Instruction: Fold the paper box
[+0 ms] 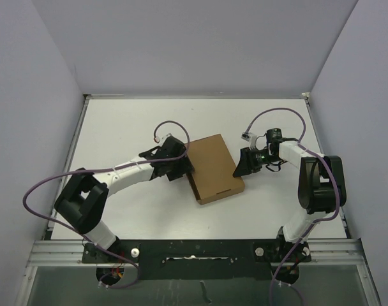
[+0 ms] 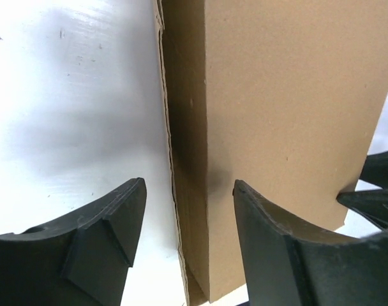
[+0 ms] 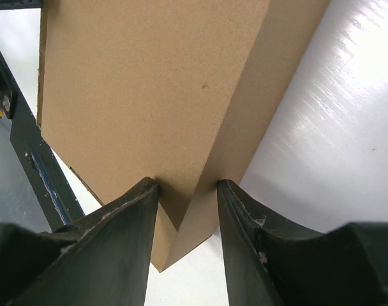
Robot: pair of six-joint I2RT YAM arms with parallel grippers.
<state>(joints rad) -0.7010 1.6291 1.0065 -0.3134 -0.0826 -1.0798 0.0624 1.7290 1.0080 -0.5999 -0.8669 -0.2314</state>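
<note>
The paper box (image 1: 213, 169) is a brown cardboard mailer lying flat and closed at the middle of the white table. My left gripper (image 1: 180, 166) is at the box's left side. In the left wrist view it (image 2: 187, 185) is open and straddles the box's (image 2: 283, 115) left wall, one finger over the table and the other over the lid. My right gripper (image 1: 240, 167) is at the box's right side. In the right wrist view it (image 3: 187, 183) is open, its tips against the box (image 3: 149, 83) on either side of the top right edge.
Grey walls enclose the table (image 1: 136, 121) on three sides. A metal rail (image 1: 194, 250) with the arm bases runs along the near edge and shows dark in the right wrist view (image 3: 28, 159). Purple cables loop above both arms. The right gripper's fingers (image 2: 379, 185) show beyond the box.
</note>
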